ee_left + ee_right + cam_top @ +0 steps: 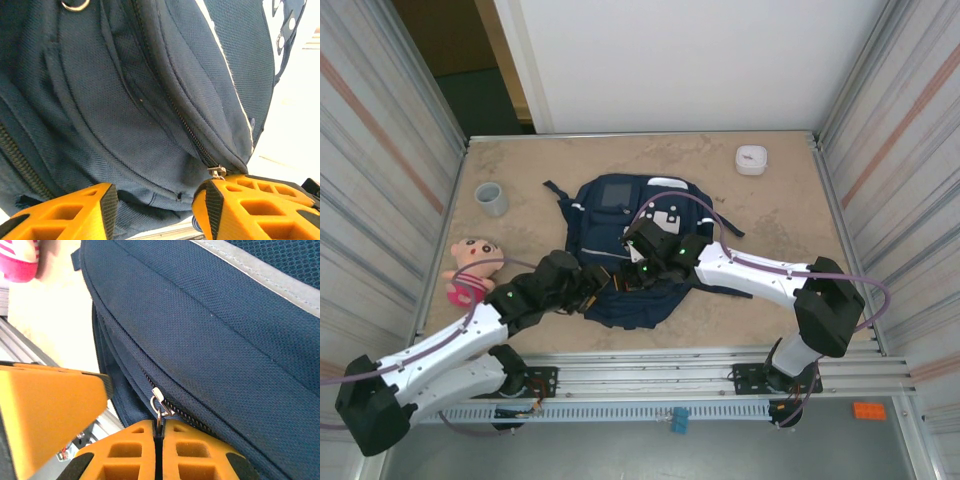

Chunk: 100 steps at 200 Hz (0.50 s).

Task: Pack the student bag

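The student bag point(592, 228), a navy fabric backpack, lies flat mid-table with both grippers at its near end. My right gripper point(642, 268) is shut on the metal ring of a zipper pull point(159, 404); its orange fingers point(131, 450) meet on the ring at the closed zipper's end point(159, 434). Just left of it, my left gripper point(603, 287) is open. A loose fold of navy fabric point(150, 200) bulges between its fingers point(107, 207), neither pad pressing on it. The same zipper pull point(216, 171) sits by its right fingertip. One left finger point(50, 410) shows beside the bag.
A pink plush doll point(468, 268) lies left of the bag, near the left arm. A grey cup point(491, 198) stands at the back left and a small white container point(751, 159) at the back right. Corrugated metal walls close both sides; a metal rail point(720, 365) runs along the near edge.
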{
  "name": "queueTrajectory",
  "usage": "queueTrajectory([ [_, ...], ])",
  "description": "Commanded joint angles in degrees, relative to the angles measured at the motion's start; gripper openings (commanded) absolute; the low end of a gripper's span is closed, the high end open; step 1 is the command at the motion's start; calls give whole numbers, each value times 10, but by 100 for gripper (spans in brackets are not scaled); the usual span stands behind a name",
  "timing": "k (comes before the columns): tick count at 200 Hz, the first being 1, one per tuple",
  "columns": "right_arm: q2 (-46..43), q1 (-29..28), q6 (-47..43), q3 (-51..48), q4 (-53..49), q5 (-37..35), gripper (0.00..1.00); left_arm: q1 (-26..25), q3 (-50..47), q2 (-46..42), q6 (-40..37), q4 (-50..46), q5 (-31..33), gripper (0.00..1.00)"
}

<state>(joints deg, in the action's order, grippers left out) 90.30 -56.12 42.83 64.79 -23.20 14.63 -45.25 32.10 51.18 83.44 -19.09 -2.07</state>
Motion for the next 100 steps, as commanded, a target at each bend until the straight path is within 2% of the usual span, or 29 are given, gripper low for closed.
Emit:
queueTrajectory([
  [1,-13,0,-17,7,-6,17,0,-3,-8,16,25,51,37,51],
  [31,-14,0,-17,3,-6,18,0,-3,-9,31,25,107,70,52],
  [61,-14,0,-17,2,-6,18,0,0,-10,26,27,122,100,53],
  [100,-15,0,-16,2,-7,19,0,19,-22,29,49,129,86,52],
])
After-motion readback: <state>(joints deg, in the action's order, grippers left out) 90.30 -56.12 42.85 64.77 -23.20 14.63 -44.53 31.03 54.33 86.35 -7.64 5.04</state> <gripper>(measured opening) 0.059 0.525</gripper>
